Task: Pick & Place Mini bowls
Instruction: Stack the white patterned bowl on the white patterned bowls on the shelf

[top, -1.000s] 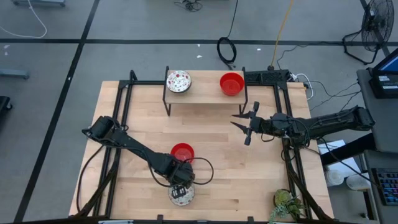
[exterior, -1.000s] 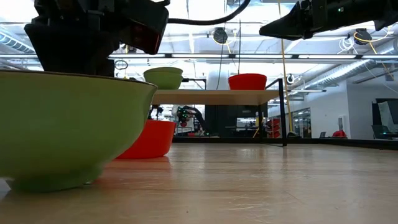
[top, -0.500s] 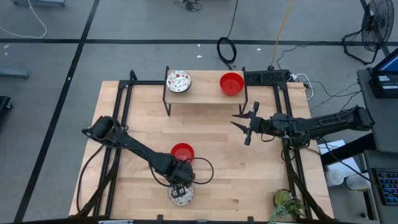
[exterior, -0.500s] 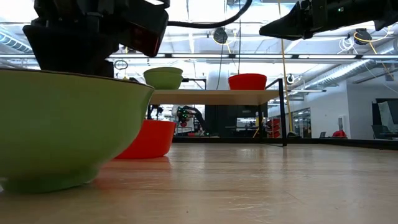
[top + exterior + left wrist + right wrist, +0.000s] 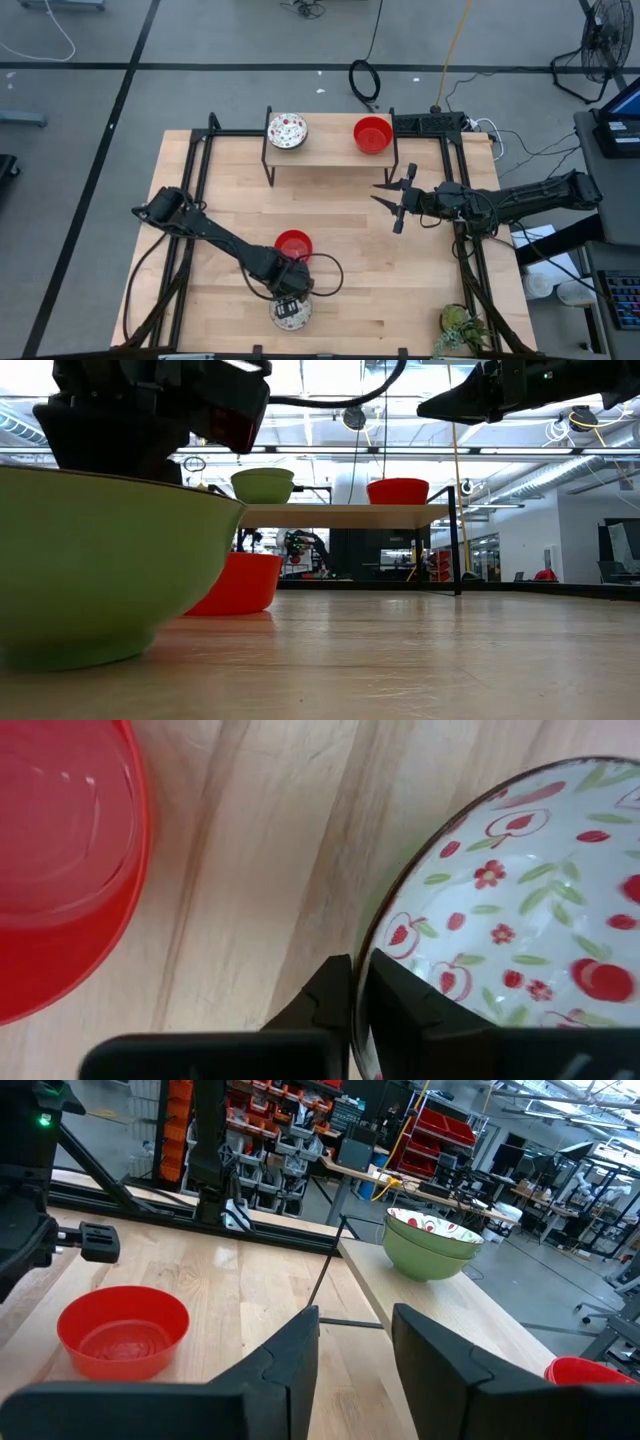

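My left gripper (image 5: pixel 358 988), jaws pinching the patterned bowl (image 5: pixel 520 910) rim, has lowered it toward the surface (image 5: pixel 420 650); right gripper (image 5: pixel 393 201) idles, jaws parted, empty.

The pale, wood-grained tabletop (image 5: pixel 360 250) carries a small glossy red bowl (image 5: pixel 293 244), solid in colour. Beside it, the patterned mini bowl (image 5: pixel 520 910) is white inside, scattered with red apples, red flowers and green leaves under a dark rim; its outside (image 5: pixel 100 565) is plain green. On the light wooden shelf (image 5: pixel 330 152) stand another white, red-speckled bowl (image 5: pixel 288 130) and another solid red bowl (image 5: pixel 372 134). Both arms are black.
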Tool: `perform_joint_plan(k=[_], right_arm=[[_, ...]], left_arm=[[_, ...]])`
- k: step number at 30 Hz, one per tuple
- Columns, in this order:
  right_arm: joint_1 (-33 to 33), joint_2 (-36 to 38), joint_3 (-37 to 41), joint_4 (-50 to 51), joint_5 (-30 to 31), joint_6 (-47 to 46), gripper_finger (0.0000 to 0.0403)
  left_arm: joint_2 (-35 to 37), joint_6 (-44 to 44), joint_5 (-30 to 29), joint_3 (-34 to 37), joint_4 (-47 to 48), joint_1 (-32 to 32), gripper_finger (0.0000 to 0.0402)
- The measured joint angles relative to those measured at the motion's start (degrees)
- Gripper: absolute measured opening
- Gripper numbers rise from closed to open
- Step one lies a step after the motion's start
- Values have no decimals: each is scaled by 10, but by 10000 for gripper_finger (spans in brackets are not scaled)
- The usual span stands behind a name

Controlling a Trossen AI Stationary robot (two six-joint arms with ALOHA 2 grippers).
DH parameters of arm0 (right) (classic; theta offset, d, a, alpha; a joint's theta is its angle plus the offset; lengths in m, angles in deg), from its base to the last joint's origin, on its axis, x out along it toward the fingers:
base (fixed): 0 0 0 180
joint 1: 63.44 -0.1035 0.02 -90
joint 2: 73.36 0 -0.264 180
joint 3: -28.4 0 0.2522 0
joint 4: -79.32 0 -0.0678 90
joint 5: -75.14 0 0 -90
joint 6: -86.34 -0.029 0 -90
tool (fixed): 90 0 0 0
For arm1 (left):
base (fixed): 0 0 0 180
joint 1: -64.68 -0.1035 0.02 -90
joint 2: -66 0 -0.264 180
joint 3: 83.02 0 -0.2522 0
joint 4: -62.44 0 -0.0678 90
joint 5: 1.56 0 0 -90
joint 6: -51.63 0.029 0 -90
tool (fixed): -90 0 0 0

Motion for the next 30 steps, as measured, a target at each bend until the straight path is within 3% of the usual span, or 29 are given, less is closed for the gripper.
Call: perform_joint_plan(k=[17,30], right_arm=[[0,0,0,0,0,0,116],[0,0,0,1,1,0,116]], left_arm=[[5,3,15,1,-9,-10,18],[90,7,-30,-5,-44,-22,10]])
